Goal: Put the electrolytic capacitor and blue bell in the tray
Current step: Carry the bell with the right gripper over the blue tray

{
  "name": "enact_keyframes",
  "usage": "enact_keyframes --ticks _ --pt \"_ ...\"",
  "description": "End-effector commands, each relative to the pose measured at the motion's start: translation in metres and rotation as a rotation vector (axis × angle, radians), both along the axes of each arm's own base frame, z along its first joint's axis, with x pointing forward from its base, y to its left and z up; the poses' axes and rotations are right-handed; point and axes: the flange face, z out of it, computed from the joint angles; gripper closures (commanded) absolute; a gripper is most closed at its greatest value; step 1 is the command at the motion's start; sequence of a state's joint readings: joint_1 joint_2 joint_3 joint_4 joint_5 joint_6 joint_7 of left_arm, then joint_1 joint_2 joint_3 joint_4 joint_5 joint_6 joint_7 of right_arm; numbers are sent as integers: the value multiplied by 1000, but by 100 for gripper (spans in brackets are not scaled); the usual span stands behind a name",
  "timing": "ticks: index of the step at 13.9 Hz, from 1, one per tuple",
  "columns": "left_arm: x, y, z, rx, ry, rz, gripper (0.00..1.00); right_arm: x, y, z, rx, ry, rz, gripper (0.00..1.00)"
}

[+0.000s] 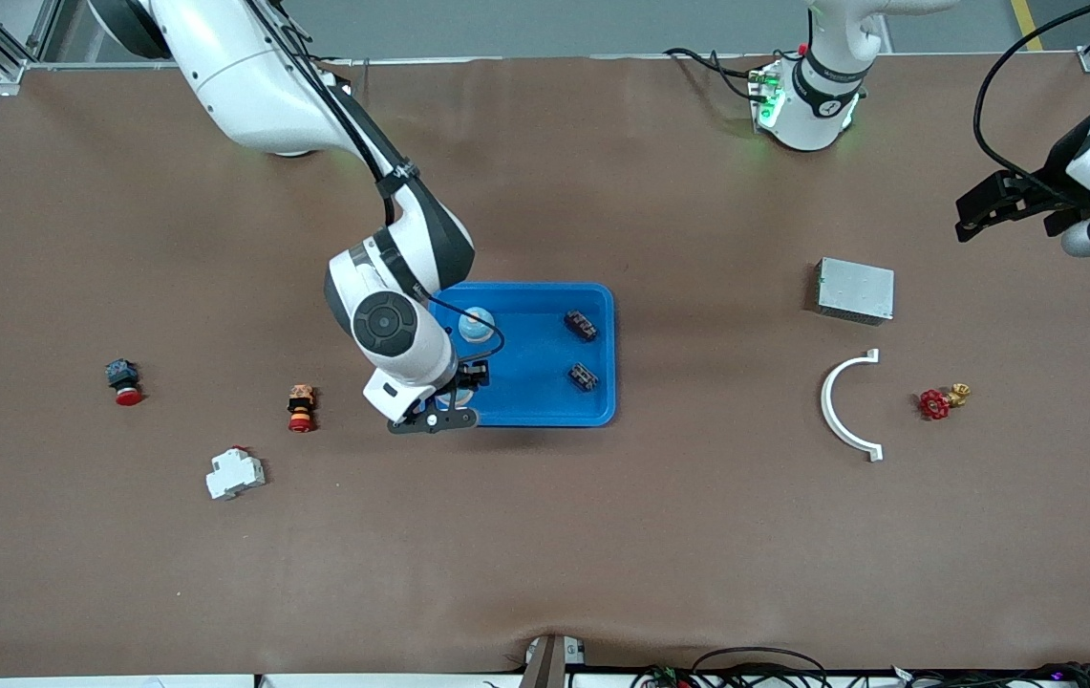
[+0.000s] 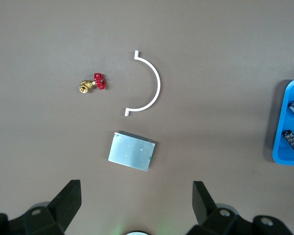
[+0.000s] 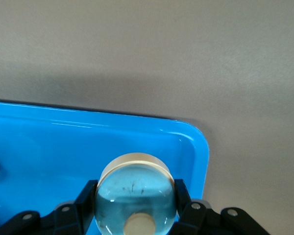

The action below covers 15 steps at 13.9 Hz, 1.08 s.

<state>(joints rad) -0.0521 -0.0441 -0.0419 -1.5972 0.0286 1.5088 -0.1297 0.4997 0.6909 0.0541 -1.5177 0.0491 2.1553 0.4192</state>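
Right hand (image 3: 134, 208) clamps the blue bell (image 3: 135, 197) over the tray (image 1: 545, 406) corner nearest the front camera at the right arm's end; only the right wrist view shows the fingers (image 3: 84, 198) pressed on the dome, the arm hides this in the front view. A second pale-blue dome (image 1: 476, 323) sits in the tray, with two dark parts (image 1: 582, 326). Left hand (image 2: 137, 208) waits, spread wide and empty, over the surface (image 1: 545, 535) above the grey metal box (image 2: 131, 156); white curved bracket (image 2: 146, 84) and red-handled valve (image 2: 93, 84) are near the box. Electrolytic capacitor not identifiable.
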Motion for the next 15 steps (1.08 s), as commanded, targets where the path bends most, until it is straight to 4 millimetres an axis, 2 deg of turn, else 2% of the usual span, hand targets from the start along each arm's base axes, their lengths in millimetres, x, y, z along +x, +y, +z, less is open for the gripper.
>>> enact_keyframes --ticks 1,5,15 --pt "-4 2 -1 -11 -4 -15 0 -6 11 -6 -26 -11 38 93" --pt "-5 4 0 -12 -6 -10 0 -21 26 -16 -38 8 67 92" --pt "-8 3 0 -11 -3 -12 0 -37 23 -44 -70 57 81 88"
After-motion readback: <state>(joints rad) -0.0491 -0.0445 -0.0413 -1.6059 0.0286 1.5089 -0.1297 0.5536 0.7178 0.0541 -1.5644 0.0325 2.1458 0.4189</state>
